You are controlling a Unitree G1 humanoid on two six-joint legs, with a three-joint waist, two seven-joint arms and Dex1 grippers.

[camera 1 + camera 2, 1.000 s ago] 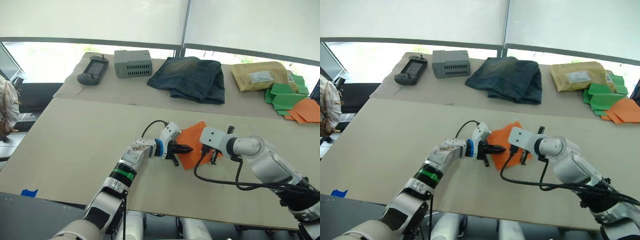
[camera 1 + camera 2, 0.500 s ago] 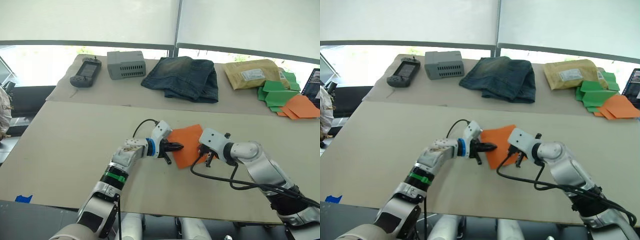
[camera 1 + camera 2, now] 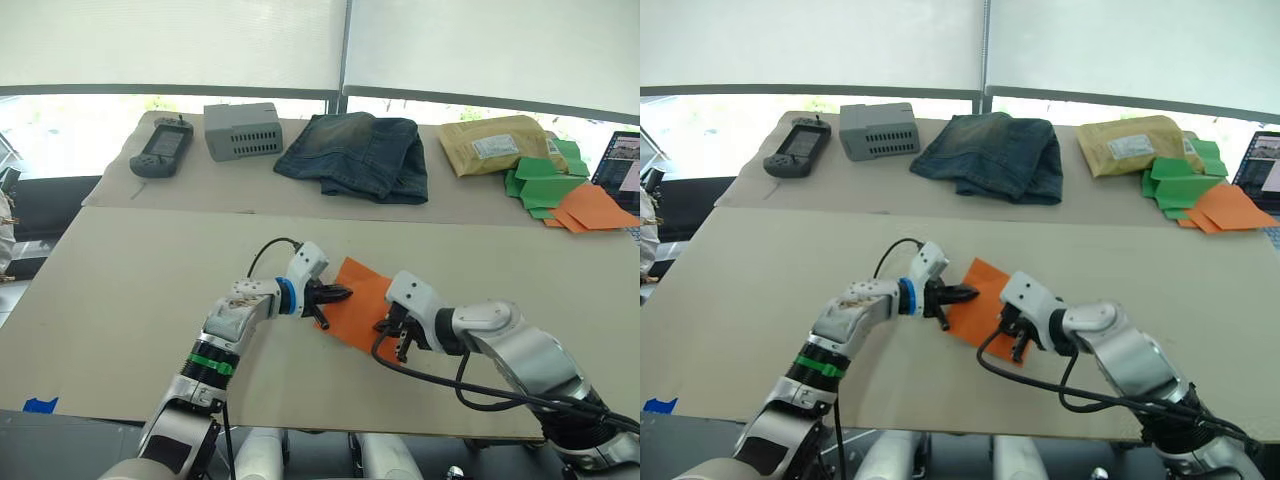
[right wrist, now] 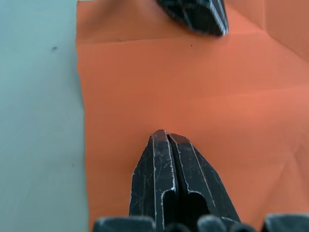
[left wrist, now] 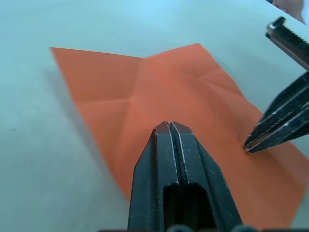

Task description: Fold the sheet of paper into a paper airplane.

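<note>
Paper (image 3: 358, 305) lies flat mid-table, creased but unfolded, your left gripper (image 3: 341, 294) and right gripper (image 3: 392, 329) both pinched shut with tips over it, gripping nothing, so nearly every fold of the airplane looks left to do.

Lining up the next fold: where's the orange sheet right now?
The sheet of paper lies flat on the near table, centre of the head views, between the left gripper on its left edge and the right gripper on its near right part.
</note>
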